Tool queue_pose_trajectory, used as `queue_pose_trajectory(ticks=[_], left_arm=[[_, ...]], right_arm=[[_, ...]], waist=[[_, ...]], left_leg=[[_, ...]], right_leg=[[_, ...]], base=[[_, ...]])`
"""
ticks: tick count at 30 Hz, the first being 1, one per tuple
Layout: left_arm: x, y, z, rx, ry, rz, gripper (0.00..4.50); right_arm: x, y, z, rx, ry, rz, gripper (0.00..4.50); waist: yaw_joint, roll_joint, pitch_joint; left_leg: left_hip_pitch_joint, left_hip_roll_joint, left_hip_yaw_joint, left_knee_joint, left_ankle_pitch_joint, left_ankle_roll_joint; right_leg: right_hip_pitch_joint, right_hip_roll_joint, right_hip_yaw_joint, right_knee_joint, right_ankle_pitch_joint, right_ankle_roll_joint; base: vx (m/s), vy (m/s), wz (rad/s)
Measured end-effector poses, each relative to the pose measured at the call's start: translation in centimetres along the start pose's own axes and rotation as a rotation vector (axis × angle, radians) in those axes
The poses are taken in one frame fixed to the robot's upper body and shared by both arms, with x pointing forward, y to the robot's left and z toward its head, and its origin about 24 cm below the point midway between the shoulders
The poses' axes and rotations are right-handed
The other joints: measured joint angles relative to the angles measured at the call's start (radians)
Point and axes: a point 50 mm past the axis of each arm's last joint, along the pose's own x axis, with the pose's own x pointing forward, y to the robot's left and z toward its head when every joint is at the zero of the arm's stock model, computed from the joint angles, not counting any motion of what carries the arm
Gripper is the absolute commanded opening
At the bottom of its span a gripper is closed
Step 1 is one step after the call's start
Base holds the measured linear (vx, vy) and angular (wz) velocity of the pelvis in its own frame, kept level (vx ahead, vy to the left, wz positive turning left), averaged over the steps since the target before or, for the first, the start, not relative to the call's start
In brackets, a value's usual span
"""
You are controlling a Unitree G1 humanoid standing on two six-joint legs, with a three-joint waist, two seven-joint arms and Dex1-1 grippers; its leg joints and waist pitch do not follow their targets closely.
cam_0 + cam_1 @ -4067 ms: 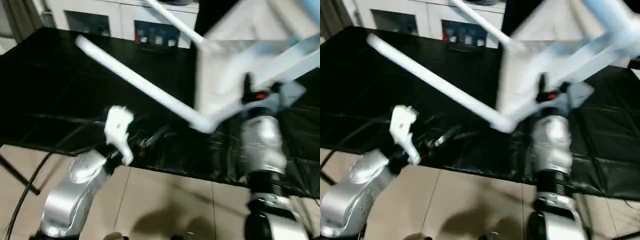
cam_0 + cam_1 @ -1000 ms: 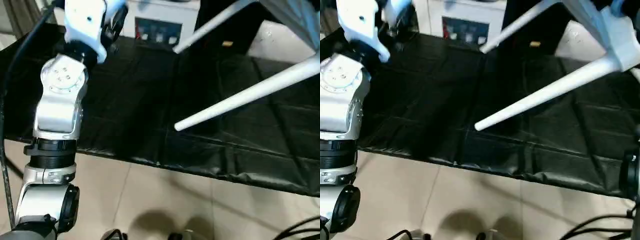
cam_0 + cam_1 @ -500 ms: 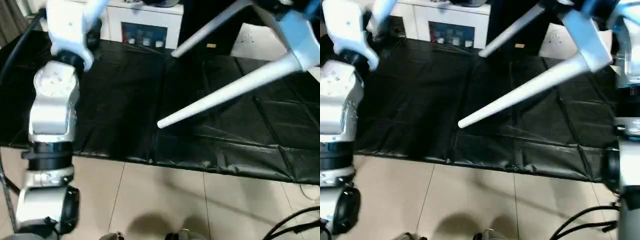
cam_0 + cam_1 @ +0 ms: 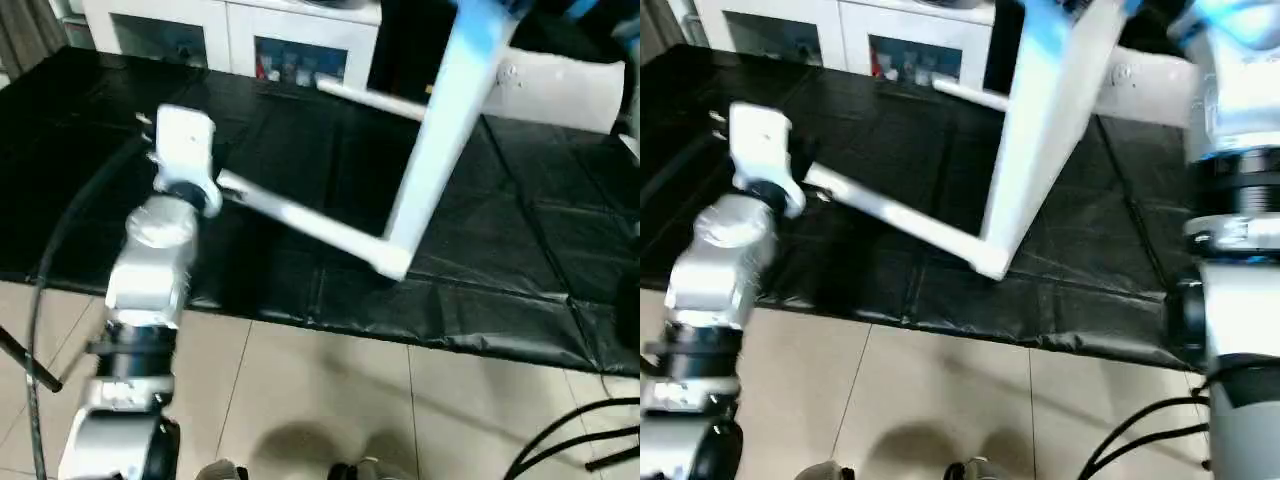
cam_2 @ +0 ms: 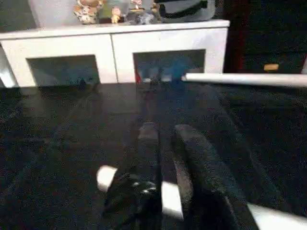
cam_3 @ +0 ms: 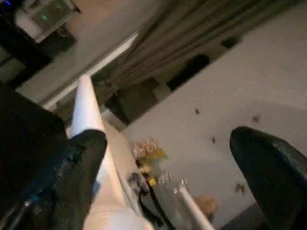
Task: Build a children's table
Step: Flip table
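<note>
The white children's table top [image 4: 440, 130] stands tilted on its edge over the black cloth. One leg [image 4: 300, 215] runs from its lower corner leftwards to my left wrist [image 4: 185, 150]. A second leg [image 4: 370, 100] sticks out behind. In the left wrist view my left gripper [image 5: 165, 129] has its black fingers [image 5: 192, 172] close together, lying across that leg [image 5: 170, 199] near its tip; I cannot tell whether they touch it. My right arm [image 4: 1240, 100] is raised beside the top. My right gripper [image 6: 168, 139] is wide open with nothing between its fingers, and a white leg [image 6: 86, 103] shows behind one of them.
A black cloth [image 4: 520, 250] covers the work table, and its front edge [image 4: 450, 335] borders the tiled floor [image 4: 300, 400]. White cabinets with glass doors [image 4: 300, 55] stand behind it. A flat white panel [image 4: 570, 90] lies at the back right. Cables [image 4: 570, 440] trail on the floor.
The table has swung, so its top now stands on edge with a leg pointing left. My left arm has moved across to that leg's tip, its fingers closing. My right gripper has opened wider.
</note>
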Motion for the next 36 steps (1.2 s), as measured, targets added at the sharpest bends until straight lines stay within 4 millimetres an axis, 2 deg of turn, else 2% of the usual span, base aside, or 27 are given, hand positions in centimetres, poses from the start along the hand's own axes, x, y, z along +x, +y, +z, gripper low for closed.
queue_pose_trajectory(ticks=[1,5,7,9,11,15,16,18,20,21,25,26,29,31,34,36], left_arm=[[0.0,-0.2,0.1,0.004,-0.005,-0.004,0.22],[-0.3,-1.1,1.4,0.004,-0.068,-0.043,0.03],[-0.4,-1.3,1.8,-0.005,-0.09,-0.052,0.03],[-0.7,-1.5,1.8,-0.011,-0.102,-0.08,0.03],[-1.0,-1.5,1.6,-0.011,-0.101,-0.091,0.03],[-1.9,-1.7,1.1,-0.004,-0.113,-0.12,0.03],[-2.2,-1.8,0.9,-0.005,-0.116,-0.128,0.21],[-3.5,-1.7,-0.1,-0.013,-0.104,-0.133,0.34],[-4.3,-1.7,-1.5,-0.036,-0.061,-0.137,0.42],[-4.6,-1.6,-2.0,-0.042,-0.043,-0.136,0.64],[-5.5,-1.7,-2.5,-0.068,-0.023,-0.134,0.79],[-5.6,-1.7,-2.4,-0.072,-0.029,-0.137,1.0],[-5.9,-1.7,-2.4,-0.07,-0.031,-0.141,1.24],[-6.2,-1.7,-2.7,-0.069,-0.016,-0.143,1.31],[-6.3,-1.7,-2.9,-0.062,-0.005,-0.154,1.47],[-6.4,-1.9,-2.9,-0.052,0.0,-0.171,1.73]], right_arm=[[-0.2,0.1,-0.2,0.003,0.006,-0.009,4.5],[-2.1,1.0,-1.8,0.051,0.036,-0.085,4.5],[-3.2,1.9,-2.9,0.108,0.067,-0.124,4.5],[-4.5,3.5,-4.2,0.193,0.098,-0.157,4.5],[-5.1,4.2,-4.0,0.211,0.088,-0.163,4.5],[-5.4,6.1,-3.2,0.214,0.066,-0.211,4.5],[-5.5,6.7,-3.1,0.225,0.071,-0.232,4.5],[-5.8,9.4,-3.0,0.299,0.068,-0.308,4.5],[-6.3,11.7,-3.5,0.367,0.121,-0.375,4.5],[-6.4,12.3,-3.7,0.377,0.143,-0.387,4.5],[-6.5,13.2,-3.0,0.338,0.166,-0.449,4.5],[-6.4,13.2,-2.6,0.322,0.158,-0.463,4.5],[-6.1,13.8,-2.2,0.311,0.167,-0.52,4.5],[-6.2,14.8,-2.6,0.289,0.218,-0.531,4.5],[-6.2,15.6,-3.1,0.23,0.3,-0.565,4.5],[-6.3,16.4,-4.1,0.225,0.367,-0.593,4.5]], waist=[[0.0,0.0,0.0],[0.009,-0.005,-0.003],[0.013,-0.004,-0.003],[0.017,0.002,-0.001],[0.016,0.01,-0.001],[0.01,0.01,-0.001],[0.009,0.009,-0.002],[0.007,0.01,-0.003],[0.01,0.014,-0.003],[0.012,0.015,-0.002],[0.019,0.021,-0.002],[0.019,0.023,-0.003],[0.017,0.026,-0.005],[0.014,0.027,-0.004],[-0.001,0.029,-0.004],[-0.011,0.03,-0.005]], left_leg=[[0.0,0.0,0.0,0.0,0.0,0.0],[0.003,0.001,-0.001,0.001,0.0,0.0],[0.005,0.001,-0.001,0.0,0.0,0.0],[0.013,0.001,-0.001,-0.002,0.0,0.0],[0.016,0.0,-0.001,-0.007,0.0,0.0],[0.018,0.0,-0.001,-0.012,0.001,0.0],[0.018,0.0,-0.001,-0.015,0.001,-0.002],[0.018,0.0,-0.001,-0.022,0.003,-0.005],[0.017,0.0,-0.001,-0.025,0.005,-0.007],[0.015,0.0,-0.001,-0.025,0.005,-0.007],[0.018,0.0,0.0,-0.025,0.005,-0.008],[0.02,0.0,0.0,-0.025,0.005,-0.008],[0.027,0.0,0.0,-0.026,0.005,-0.008],[0.035,-0.001,-0.001,-0.027,0.005,-0.008],[0.034,-0.002,-0.003,-0.029,0.005,-0.008],[0.034,-0.002,-0.004,-0.03,0.005,-0.008]], right_leg=[[0.0,0.0,0.0,0.0,0.0,0.0],[0.005,0.0,-0.002,-0.002,-0.001,0.002],[0.01,0.0,-0.003,-0.004,0.0,0.002],[0.019,0.0,-0.003,-0.009,0.0,0.003],[0.022,0.0,-0.003,-0.016,0.0,0.003],[0.021,0.0,-0.004,-0.016,0.001,0.005],[0.021,0.001,-0.004,-0.016,0.001,0.005],[0.022,0.002,-0.004,-0.017,0.0,0.006],[0.015,0.002,-0.004,-0.016,0.001,0.004],[0.014,0.002,-0.004,-0.016,0.003,0.002],[0.016,0.003,-0.003,-0.017,0.0,0.006],[0.018,0.003,-0.003,-0.018,0.0,0.006],[0.024,0.003,-0.003,-0.019,-0.001,0.007],[0.031,0.003,-0.003,-0.021,-0.002,0.009],[0.034,0.003,-0.004,-0.027,-0.002,0.009],[0.036,0.004,-0.005,-0.032,-0.001,0.009]], base=[[0.0,0.0,0.0],[0.0,0.0,0.0],[0.0,0.0,0.0],[0.0,0.0,0.0],[0.0,0.0,0.0],[0.0,0.0,0.0],[0.0,0.0,0.0],[0.0,0.0,0.0],[0.0,0.0,0.0],[0.0,0.0,0.0],[0.0,0.0,0.0],[0.0,0.0,0.0],[0.0,0.0,0.0],[0.0,0.0,0.0],[0.0,0.0,0.0],[0.0,0.0,0.0]])
